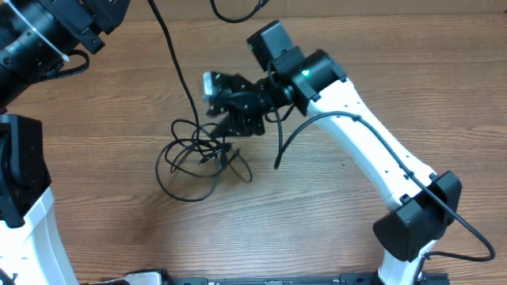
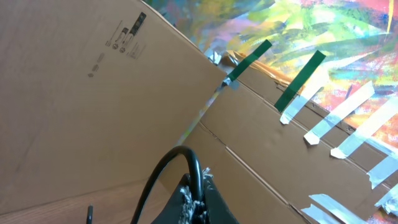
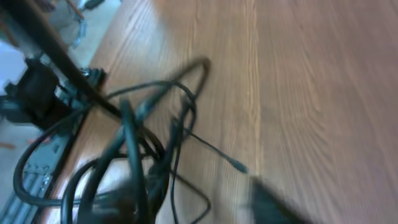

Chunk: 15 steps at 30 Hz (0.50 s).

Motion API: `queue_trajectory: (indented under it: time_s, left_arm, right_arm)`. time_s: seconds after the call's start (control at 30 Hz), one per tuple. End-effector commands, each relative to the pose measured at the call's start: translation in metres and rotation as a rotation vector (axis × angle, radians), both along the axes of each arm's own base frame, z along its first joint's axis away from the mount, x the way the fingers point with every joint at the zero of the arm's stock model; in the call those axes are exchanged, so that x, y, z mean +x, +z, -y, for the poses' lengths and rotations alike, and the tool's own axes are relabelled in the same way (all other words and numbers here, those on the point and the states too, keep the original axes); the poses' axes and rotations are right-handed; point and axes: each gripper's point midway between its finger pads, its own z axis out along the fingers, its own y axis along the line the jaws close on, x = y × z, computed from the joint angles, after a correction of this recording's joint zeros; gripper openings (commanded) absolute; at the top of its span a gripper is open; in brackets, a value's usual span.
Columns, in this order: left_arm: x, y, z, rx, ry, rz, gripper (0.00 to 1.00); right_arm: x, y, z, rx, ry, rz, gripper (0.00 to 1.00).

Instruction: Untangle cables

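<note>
The cables (image 1: 196, 154) are hanging in one knotted tangle of thin black loops above the bare wood of the table (image 1: 317, 229), left of centre, and that is where the action is heading. The right end effector (image 1: 231, 125) is hanging over the tangle's upper right edge, right on the strands, probably going for a loop to draw one cord free. The right wrist view is blurring badly, but the right jaws are open, though I cannot tell exactly how far or whether they are moving. One small plug end (image 3: 239, 167) is trailing out from the tangle over open wood.

The left end effector (image 2: 199, 208) is pinched closed on a black cable, raised away from the tangle, seemingly leaving the right arm room. Its camera is looking at a cardboard box (image 2: 93, 112) patched with green tape (image 2: 298, 81). The printed marks (image 2: 121, 37) on the box are too small to read.
</note>
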Motion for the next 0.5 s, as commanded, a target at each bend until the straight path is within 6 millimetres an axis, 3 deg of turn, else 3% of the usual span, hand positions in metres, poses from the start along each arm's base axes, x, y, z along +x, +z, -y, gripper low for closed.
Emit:
queue_trajectory:
  time_s: [0.0,0.1,0.23,0.27,0.37,0.47]
  left_arm:
    - [-0.007,0.005,0.001,0.017,-0.013,0.031,0.04]
    - [-0.007,0.005,0.001,0.017,-0.014,0.031,0.04]
    - [-0.007,0.005,0.000,0.027,-0.004,0.043,0.04]
    - [-0.001,0.004,-0.013,0.068,0.056,0.084,0.04]
    - [0.016,-0.011,-0.058,0.062,0.221,-0.003,0.04]
    - [0.018,-0.031,-0.098,0.087,0.305,-0.082,0.04]
  right_arm:
    - [-0.015,0.020,-0.007,0.036,0.035,0.033,0.04]
    - [-0.016,0.018,-0.007,0.033,0.037,0.031,0.04]
    - [0.003,0.020,0.006,0.031,-0.026,0.024,0.04]
    - [0.020,0.021,0.022,0.024,-0.099,0.002,0.04]
    - [0.052,0.029,0.062,0.022,-0.252,-0.050,0.04]
    - [0.082,0.045,0.115,0.044,-0.423,-0.071,0.04]
